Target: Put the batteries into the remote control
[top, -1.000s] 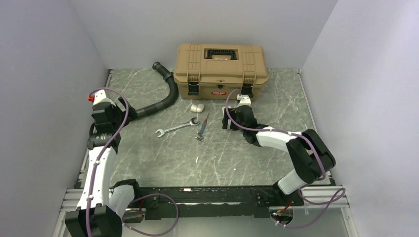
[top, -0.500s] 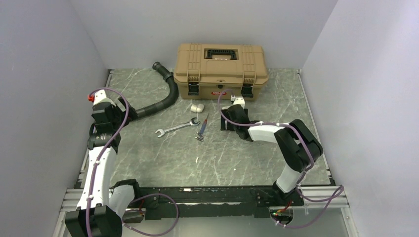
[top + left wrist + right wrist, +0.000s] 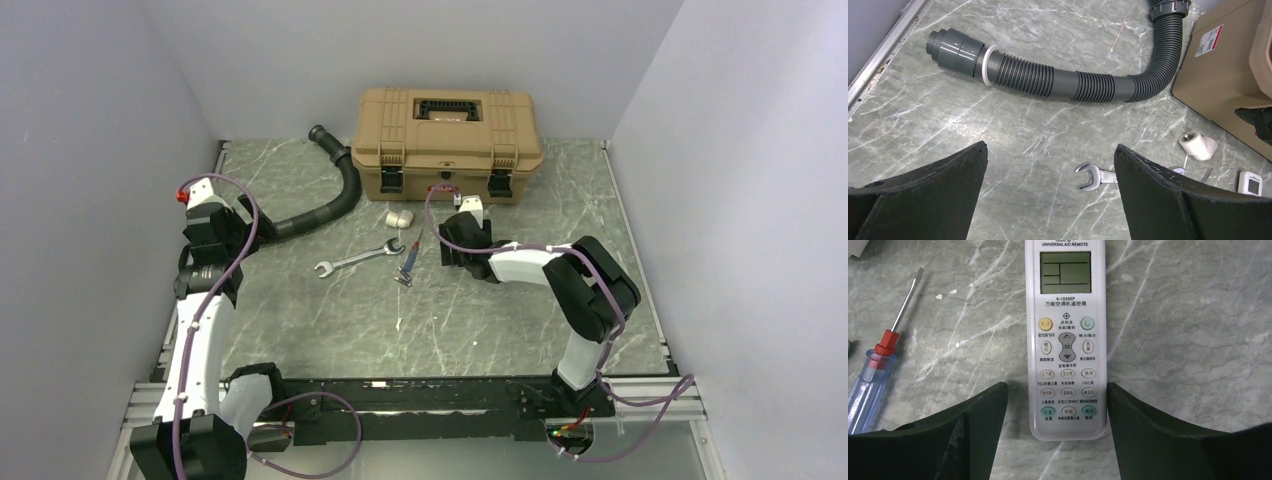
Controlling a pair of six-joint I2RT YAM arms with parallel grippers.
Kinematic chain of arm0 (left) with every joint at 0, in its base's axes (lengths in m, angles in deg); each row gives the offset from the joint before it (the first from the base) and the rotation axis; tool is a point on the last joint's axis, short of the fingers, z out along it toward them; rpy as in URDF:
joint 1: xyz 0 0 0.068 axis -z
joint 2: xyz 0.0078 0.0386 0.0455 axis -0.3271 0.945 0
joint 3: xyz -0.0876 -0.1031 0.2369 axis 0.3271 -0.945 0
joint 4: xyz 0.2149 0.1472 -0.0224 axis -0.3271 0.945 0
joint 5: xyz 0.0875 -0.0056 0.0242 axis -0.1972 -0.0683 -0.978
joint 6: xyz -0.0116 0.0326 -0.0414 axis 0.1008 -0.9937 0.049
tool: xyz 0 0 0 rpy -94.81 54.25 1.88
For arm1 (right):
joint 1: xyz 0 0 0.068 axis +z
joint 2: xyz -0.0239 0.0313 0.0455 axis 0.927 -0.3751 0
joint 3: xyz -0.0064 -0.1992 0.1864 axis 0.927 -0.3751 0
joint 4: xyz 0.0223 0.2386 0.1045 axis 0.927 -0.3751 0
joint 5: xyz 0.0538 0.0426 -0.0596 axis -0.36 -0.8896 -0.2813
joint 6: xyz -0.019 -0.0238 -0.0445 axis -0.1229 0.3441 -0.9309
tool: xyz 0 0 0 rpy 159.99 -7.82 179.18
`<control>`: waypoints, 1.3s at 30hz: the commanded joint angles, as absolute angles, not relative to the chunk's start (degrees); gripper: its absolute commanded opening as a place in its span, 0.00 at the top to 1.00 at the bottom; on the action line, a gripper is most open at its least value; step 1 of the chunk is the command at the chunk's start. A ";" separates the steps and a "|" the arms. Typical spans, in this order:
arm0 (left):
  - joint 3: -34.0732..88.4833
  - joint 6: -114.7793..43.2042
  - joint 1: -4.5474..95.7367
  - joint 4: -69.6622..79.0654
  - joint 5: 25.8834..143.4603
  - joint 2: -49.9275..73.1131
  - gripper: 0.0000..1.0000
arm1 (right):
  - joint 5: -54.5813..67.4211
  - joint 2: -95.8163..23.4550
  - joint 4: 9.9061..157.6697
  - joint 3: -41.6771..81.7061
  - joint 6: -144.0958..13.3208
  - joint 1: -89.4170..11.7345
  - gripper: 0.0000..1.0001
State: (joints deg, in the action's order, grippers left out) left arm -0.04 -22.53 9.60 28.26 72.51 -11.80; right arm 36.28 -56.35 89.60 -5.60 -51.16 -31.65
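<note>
The remote control (image 3: pixel 1066 340) is a slim white handset lying face up on the marble table, its display towards the toolbox. My right gripper (image 3: pixel 1057 386) hangs low over it, open, with its jaws on either side of the remote's lower end. The right finger (image 3: pixel 1148 420) sits against or almost against the remote's edge, and a gap shows on the left side. In the left wrist view the remote (image 3: pixel 1249 183) shows small at the far right. My left gripper (image 3: pixel 1051 145) is open and holds nothing, above bare table near the hose. Two small silver cylinders that look like batteries lie by the screwdriver.
A tan toolbox (image 3: pixel 447 140) stands shut at the back. A grey corrugated hose (image 3: pixel 335 195) curves to its left. A white pipe fitting (image 3: pixel 400 217), a wrench (image 3: pixel 355 258) and a red-and-blue screwdriver (image 3: pixel 878 365) lie just left of the remote.
My right arm has come down over the remote, and its jaws have narrowed a little. The left arm has barely moved.
</note>
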 commanded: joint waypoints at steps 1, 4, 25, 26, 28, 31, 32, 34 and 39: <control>2.92 -23.00 9.79 29.47 71.56 -11.42 0.01 | 38.75 -58.14 85.65 -4.33 -50.43 -31.36 0.27; 3.02 -23.01 9.78 29.61 71.31 -11.73 0.01 | 39.10 -58.29 85.10 -4.51 -49.76 -31.35 0.34; 6.46 -23.51 9.78 36.99 73.37 -17.78 0.01 | 24.08 -38.54 88.82 -13.13 -56.22 -29.86 1.00; 7.29 -23.66 9.77 37.62 74.69 -17.94 0.01 | 22.61 -36.33 89.11 -13.81 -57.10 -29.66 1.00; 8.47 -23.72 9.78 38.51 77.66 -18.33 0.00 | 18.60 -31.72 89.86 -15.01 -59.14 -29.17 1.00; 8.75 -23.36 9.78 38.10 86.05 -19.76 0.01 | 12.44 -24.58 90.66 -16.15 -61.66 -28.13 1.00; 7.89 -22.70 9.84 37.14 89.80 -20.51 0.01 | 10.33 -22.88 90.80 -16.33 -62.47 -27.68 1.00; 5.59 -19.91 10.69 33.68 96.54 -22.17 0.01 | 8.11 -20.40 90.13 -15.79 -63.18 -26.68 1.00; 1.91 -12.72 23.65 29.07 95.09 -25.90 0.01 | 7.64 -17.64 87.24 -12.10 -61.40 -24.67 1.00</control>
